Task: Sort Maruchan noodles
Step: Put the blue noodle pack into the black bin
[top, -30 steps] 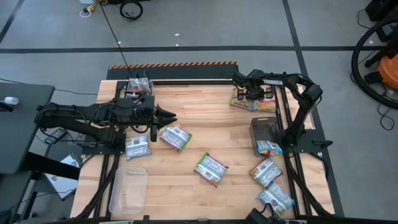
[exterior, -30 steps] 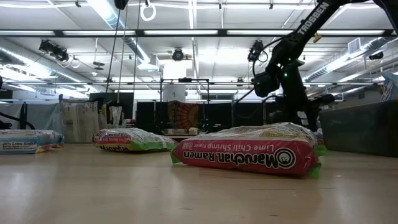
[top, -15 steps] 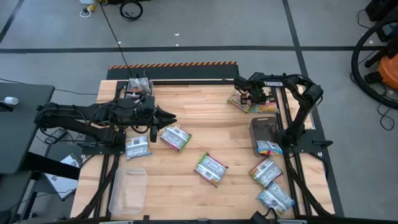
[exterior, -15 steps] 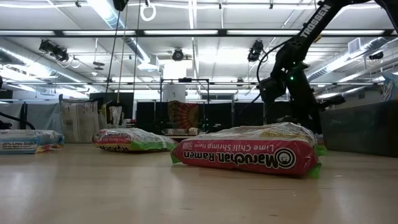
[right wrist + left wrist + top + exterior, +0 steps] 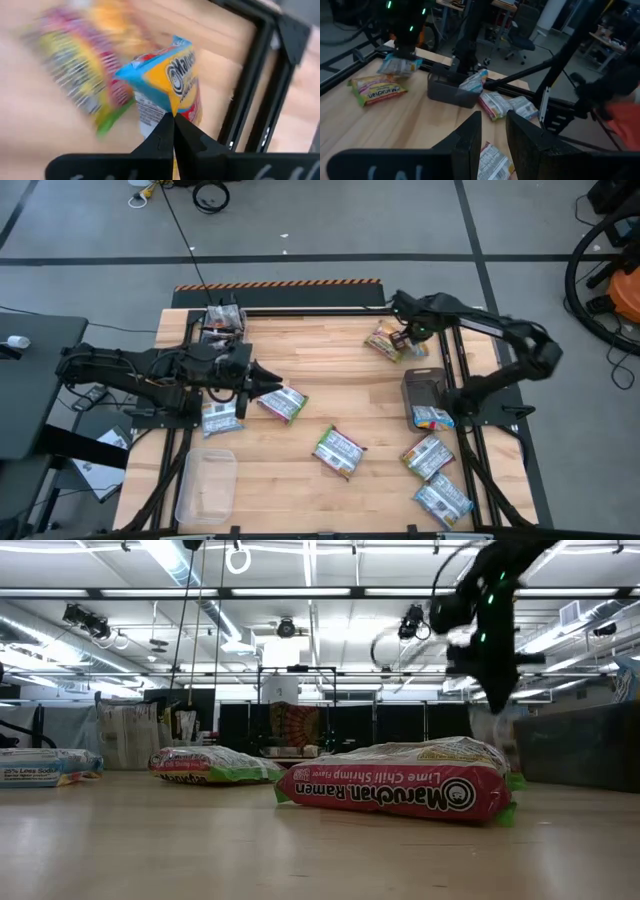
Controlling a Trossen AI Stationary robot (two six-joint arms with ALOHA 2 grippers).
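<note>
My right gripper (image 5: 405,333) is at the table's far right, shut on a blue-and-yellow noodle packet (image 5: 167,80). The left wrist view shows this packet (image 5: 400,64) hanging above a green-and-red packet (image 5: 377,89) that lies flat on the wood. My left gripper (image 5: 275,380) hovers at mid-left, open with a narrow gap and nothing in it, just beyond a green-white packet (image 5: 283,402). Other packets lie flat on the table (image 5: 221,417), (image 5: 338,451), (image 5: 426,457), (image 5: 443,500). My right gripper pinches the packet between its two fingers at a raised fold of the wrapper (image 5: 171,109). The fingers come from above, slanting down. The packet is lifted clear of the table and hangs below the fingertips.
A dark bin (image 5: 423,388) at the right holds one packet (image 5: 433,418). A clear bin (image 5: 207,485) stands at the near left, and a small clear bin (image 5: 224,320) with packets at the far left. In the low view a red lime-chili packet (image 5: 395,785) lies in front.
My right gripper has risen from the packets at the far right, and its wrist has rolled. The blue-and-yellow packet has come up off the table with it. The green-and-red packet has stayed on the wood.
</note>
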